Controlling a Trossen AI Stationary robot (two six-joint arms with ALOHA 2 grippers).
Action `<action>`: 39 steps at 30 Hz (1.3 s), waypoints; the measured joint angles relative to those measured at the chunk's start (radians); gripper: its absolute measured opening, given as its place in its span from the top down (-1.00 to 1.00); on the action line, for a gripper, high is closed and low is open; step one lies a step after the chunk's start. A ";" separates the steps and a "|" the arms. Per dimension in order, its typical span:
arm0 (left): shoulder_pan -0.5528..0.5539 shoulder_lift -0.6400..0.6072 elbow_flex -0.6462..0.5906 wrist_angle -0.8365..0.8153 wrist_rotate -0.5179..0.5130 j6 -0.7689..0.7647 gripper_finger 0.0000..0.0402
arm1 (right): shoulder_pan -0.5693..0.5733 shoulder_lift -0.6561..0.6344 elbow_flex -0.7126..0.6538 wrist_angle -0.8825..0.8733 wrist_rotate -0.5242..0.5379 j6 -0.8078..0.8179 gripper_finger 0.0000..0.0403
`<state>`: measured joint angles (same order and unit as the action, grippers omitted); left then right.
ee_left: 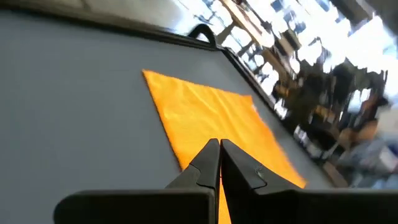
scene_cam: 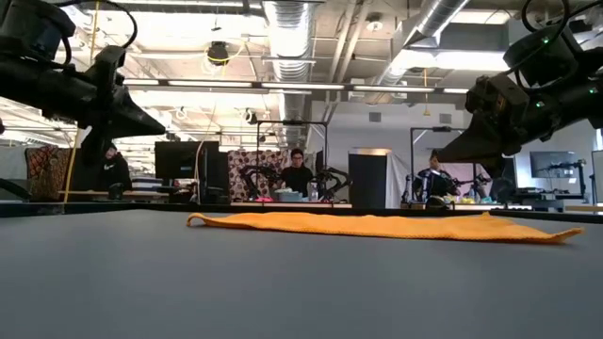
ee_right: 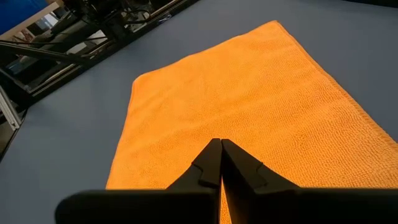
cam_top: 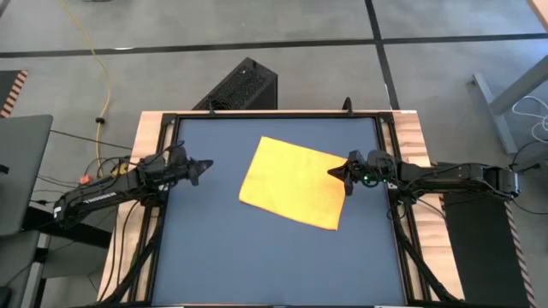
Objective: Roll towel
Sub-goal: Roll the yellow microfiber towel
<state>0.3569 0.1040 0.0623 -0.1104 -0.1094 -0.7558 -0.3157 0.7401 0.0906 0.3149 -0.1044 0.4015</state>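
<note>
**A:** On the left, the left hand (cam_top: 204, 165) hangs above bare bench (cam_top: 214, 257), fingers pressed together on nothing, well apart from the towel (cam_top: 295, 182).

**B:** And the towel itself?

**A:** It lies flat and unrolled, skewed, in the middle of the bench toward the far edge. It looks soft, light and limp, so I would expect it to sag and wrinkle when lifted. A corner or a short edge seems the place to pinch it, then turn it over onto itself.

**B:** The right side?

**A:** The right hand (cam_top: 336, 172) hovers over the towel's right-hand edge, fingers together and holding nothing; seen from bench height it is clear of the cloth.

**B:** Anything in the way?

**A:** Nothing on the bench near the cloth. A black box (cam_top: 240, 85) stands on the floor behind, and people (scene_cam: 298, 174) sit at desks far across the room.
</note>
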 joint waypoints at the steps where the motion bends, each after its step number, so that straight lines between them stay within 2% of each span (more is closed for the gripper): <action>1: 0.000 0.000 0.000 -0.001 -0.010 -0.065 1.00 | 0.000 0.000 0.000 0.000 0.000 0.000 0.81; 4: -0.006 0.001 0.001 -0.006 -0.001 -0.226 1.00 | 0.000 0.000 0.000 0.001 0.000 0.000 0.81; 7: -0.039 0.001 0.001 0.018 0.037 -0.263 1.00 | 0.000 0.000 0.000 0.003 0.000 0.000 0.81; 10: -0.097 0.002 0.001 0.096 0.027 -0.265 1.00 | 0.002 0.000 0.000 0.002 0.000 0.046 0.81; 14: -0.192 0.042 0.002 0.256 -0.091 -0.126 1.00 | 0.002 0.000 0.000 0.008 -0.005 0.247 0.81; 17: -0.251 0.121 0.003 0.395 -0.165 0.007 1.00 | -0.005 0.005 0.000 0.060 0.056 0.278 0.81; 20: -0.289 0.236 0.003 0.524 -0.167 0.082 1.00 | -0.020 0.005 0.000 0.099 0.110 0.350 0.81; 24: -0.328 0.431 0.004 0.659 -0.165 0.115 1.00 | -0.042 0.005 0.000 0.135 0.094 0.408 0.81; 29: -0.351 0.707 0.047 0.775 -0.162 0.159 1.00 | -0.039 0.005 0.000 0.249 -0.041 0.282 0.81; 32: -0.352 0.866 0.124 0.782 -0.101 0.228 1.00 | -0.038 0.004 0.029 0.277 -0.135 0.193 0.81; 36: -0.352 1.047 0.241 0.747 0.021 0.438 1.00 | 0.015 0.005 0.118 0.135 -0.246 0.000 0.78; 39: -0.352 1.127 0.336 0.623 0.076 0.574 1.00 | 0.107 0.006 0.211 -0.112 -0.258 -0.154 0.72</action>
<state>0.0048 1.2305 0.3986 0.5129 -0.0334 -0.1816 -0.2083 0.7463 0.3021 0.2030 -0.3619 0.2478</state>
